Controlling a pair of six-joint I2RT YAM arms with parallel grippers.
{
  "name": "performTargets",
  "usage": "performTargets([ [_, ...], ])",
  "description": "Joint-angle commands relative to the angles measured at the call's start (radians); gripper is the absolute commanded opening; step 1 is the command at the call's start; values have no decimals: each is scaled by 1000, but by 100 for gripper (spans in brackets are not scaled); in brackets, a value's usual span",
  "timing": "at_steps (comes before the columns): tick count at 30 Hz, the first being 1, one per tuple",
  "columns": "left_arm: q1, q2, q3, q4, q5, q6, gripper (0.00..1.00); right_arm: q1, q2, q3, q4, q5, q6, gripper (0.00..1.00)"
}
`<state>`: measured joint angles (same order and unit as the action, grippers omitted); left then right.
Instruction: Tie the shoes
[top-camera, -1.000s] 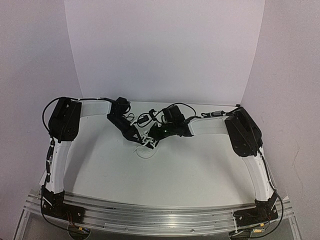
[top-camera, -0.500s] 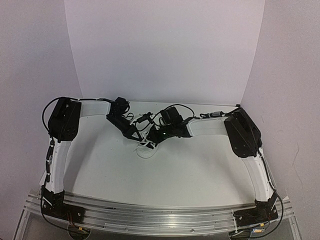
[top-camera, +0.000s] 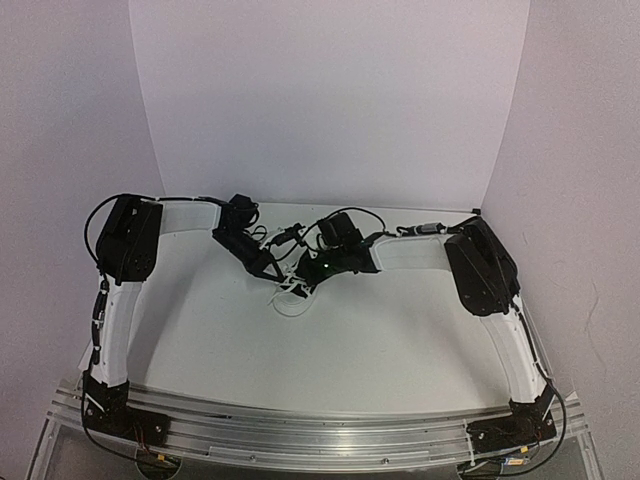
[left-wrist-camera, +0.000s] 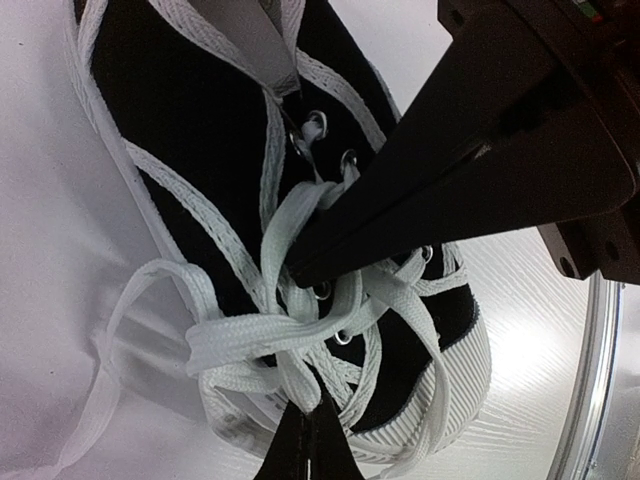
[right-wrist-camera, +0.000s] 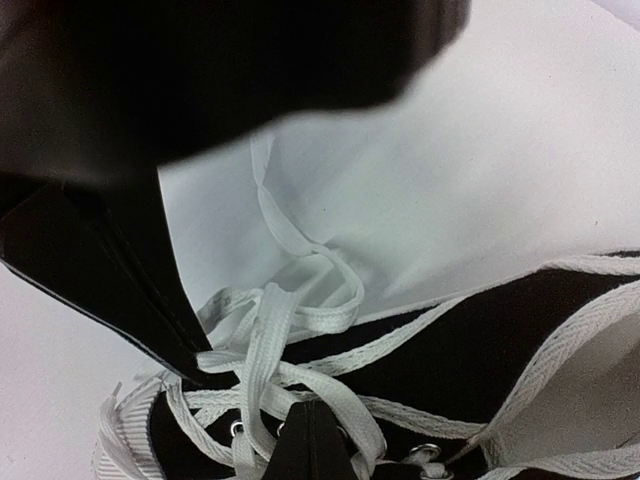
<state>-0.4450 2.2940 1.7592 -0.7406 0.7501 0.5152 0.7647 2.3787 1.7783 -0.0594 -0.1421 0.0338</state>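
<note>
- left gripper (left-wrist-camera: 308, 412): reaches in from the counter's left side. Jaws together, tips in the laces (left-wrist-camera: 300, 225); can't tell if a strand is pinched.
- sneaker (left-wrist-camera: 180, 120): mid-counter, toward the far edge, with loose lace ends on its near side.
- right gripper (right-wrist-camera: 308, 422): in from the right, jaws together, tip close to the left's over the eyelets.
- counter (top-camera: 400, 330): open surface runs from the sneaker to the near edge and to both side edges.

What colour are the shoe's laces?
White; the laces show best in the left wrist view.
</note>
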Motion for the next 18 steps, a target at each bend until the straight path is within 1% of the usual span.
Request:
performTargets([
  [1, -5, 5, 11, 64, -25, -7, 0, -2, 2, 26, -55, 9, 28, 0],
  [5, -5, -15, 2, 70, -59, -14, 0, -19, -57, 19, -33, 5, 109, 0],
  [9, -4, -21, 0, 72, -88, -15, 0, -31, -118, -24, 33, 3, 172, 0],
  [18, -5, -27, 15, 66, -85, -23, 0, -49, -198, -104, 149, -3, 245, 0],
])
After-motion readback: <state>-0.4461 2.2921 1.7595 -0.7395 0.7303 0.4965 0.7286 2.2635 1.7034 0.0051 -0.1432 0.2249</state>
